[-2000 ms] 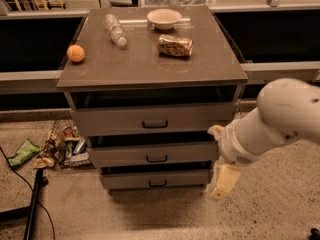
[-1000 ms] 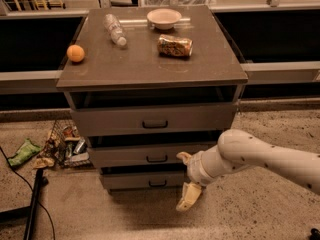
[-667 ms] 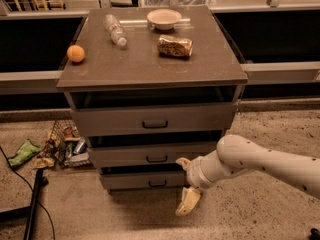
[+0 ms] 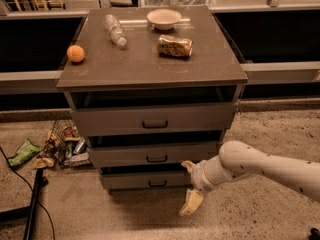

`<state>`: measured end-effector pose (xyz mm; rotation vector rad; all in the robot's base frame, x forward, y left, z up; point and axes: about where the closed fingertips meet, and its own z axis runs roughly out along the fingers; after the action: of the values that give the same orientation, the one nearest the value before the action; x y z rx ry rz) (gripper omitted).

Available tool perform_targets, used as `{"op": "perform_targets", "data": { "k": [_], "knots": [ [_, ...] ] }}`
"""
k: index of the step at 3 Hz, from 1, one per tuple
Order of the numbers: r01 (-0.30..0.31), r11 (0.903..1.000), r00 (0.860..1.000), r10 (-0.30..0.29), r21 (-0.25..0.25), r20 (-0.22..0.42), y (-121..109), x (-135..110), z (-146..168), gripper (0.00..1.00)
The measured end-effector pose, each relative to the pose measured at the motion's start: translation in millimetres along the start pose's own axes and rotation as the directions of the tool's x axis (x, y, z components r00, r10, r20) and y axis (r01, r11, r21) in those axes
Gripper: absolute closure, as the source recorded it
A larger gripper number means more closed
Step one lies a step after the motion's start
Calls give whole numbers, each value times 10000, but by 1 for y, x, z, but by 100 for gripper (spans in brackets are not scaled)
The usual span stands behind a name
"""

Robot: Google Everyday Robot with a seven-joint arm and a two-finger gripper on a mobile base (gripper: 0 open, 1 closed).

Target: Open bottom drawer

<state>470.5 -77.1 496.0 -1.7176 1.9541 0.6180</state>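
The bottom drawer [image 4: 145, 180] is the lowest, narrowest grey front of the cabinet, with a small dark pull handle [image 4: 157, 183] at its centre. It sits about flush, with a dark gap above it. My gripper [image 4: 189, 186] comes in from the right on a white arm [image 4: 260, 166]. It hangs just right of the drawer's right end, near the floor. One cream finger [image 4: 192, 202] points down and another [image 4: 188, 165] points up toward the drawer, with a wide gap between them. It holds nothing and stays clear of the handle.
Middle drawer [image 4: 155, 154] and top drawer [image 4: 152, 119] sit above. The cabinet top [image 4: 210, 66] carries an orange [image 4: 75, 53], a plastic bottle [image 4: 114, 30], a bowl [image 4: 164, 18] and a can [image 4: 175, 46]. Litter [image 4: 55, 146] and a black pole [image 4: 32, 204] lie at the left.
The arm has swung left and down from the cabinet's right side to the bottom drawer's right end. In the last moment it barely moved. The drawers have not moved.
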Motion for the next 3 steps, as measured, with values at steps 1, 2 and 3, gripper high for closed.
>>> {"op": "perform_targets", "data": {
  "k": [1, 2, 3],
  "knots": [
    [143, 9997, 9972, -128, 202, -740, -26, 55, 27, 0],
    [356, 9994, 9915, -359, -46, -1253, -49, 103, 54, 0],
    [334, 9990, 9904, -369, -289, -1329, -77, 144, 89, 0]
  ]
}}
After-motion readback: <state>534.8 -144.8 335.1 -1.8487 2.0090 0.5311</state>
